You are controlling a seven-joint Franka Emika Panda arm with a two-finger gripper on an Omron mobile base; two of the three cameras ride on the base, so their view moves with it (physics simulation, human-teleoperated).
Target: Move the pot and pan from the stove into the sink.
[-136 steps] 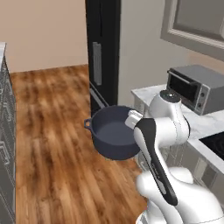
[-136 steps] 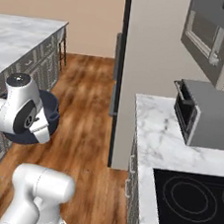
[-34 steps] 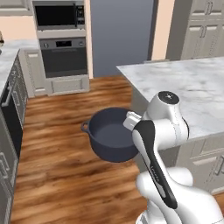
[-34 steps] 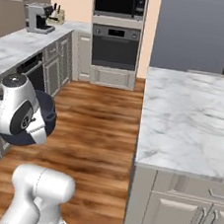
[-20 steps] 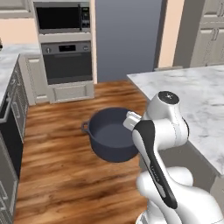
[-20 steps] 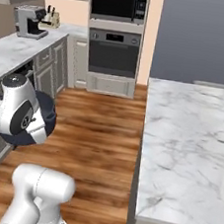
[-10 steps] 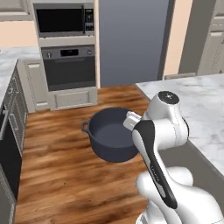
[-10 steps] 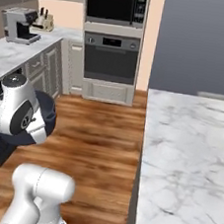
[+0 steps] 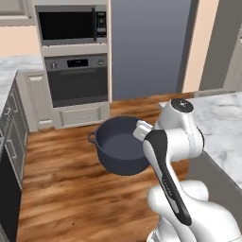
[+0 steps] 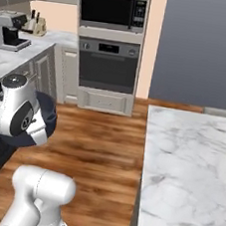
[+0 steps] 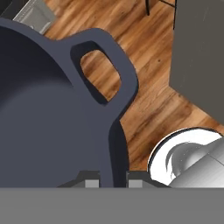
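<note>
Gripping the pot [image 9: 120,146] rim — end effector [image 11: 112,177]; seemingly empty.

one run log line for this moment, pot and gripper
stage: carrying | pot: off the floor, upright, no lid | gripper: shut on pot rim | sink: not reached

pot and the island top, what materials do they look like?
Pot: looks like matte enamelled or cast metal, uniform dark blue-grey with no glare and thick loop handles; a render, so uncertain. Island top: white marble look, grey veining, soft sheen.

Wall oven [image 9: 78,80] under microwave [image 9: 71,24], wooden floor [image 9: 66,189], marble island counter [image 10: 188,169], coffee machine [image 10: 10,29]
</note>
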